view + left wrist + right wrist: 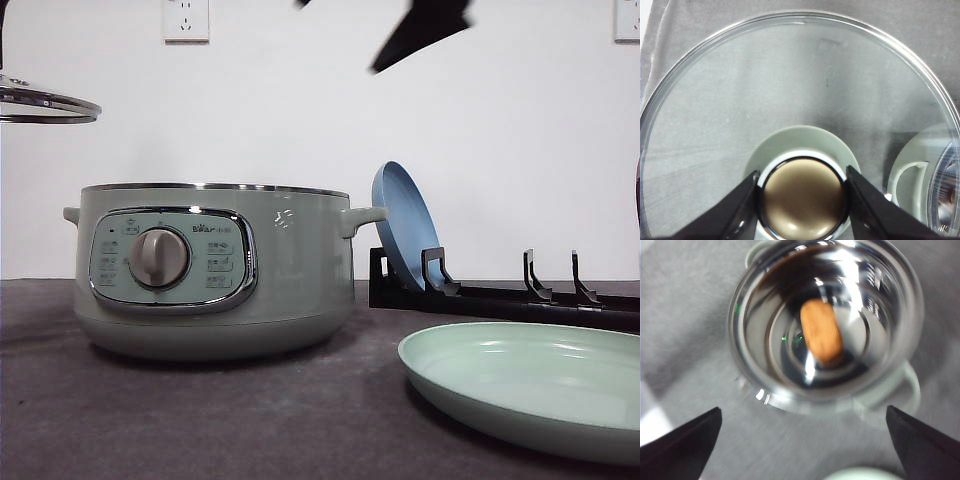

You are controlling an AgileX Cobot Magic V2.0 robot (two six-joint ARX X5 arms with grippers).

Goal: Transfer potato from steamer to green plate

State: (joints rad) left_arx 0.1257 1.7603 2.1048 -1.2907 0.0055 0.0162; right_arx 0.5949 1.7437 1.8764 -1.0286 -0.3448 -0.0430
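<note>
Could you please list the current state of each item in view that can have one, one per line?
Sage-green electric steamer: uncovered, upright on the table.
Round glass lid: lifted off, held up to the left of the steamer.
Oval orange-brown potato: lying inside the steamer.
Pale mint-green plate: flat on the table, nothing on it.
Blue plate: propped on edge in the black rack.
Left end effector: shut on the lid's knob.
Right end effector: open above the steamer.

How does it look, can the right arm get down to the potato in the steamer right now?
Probably yes. The lid is off, shut in the left gripper, and the open right gripper hangs above the steamer, where the potato lies uncovered.
</note>
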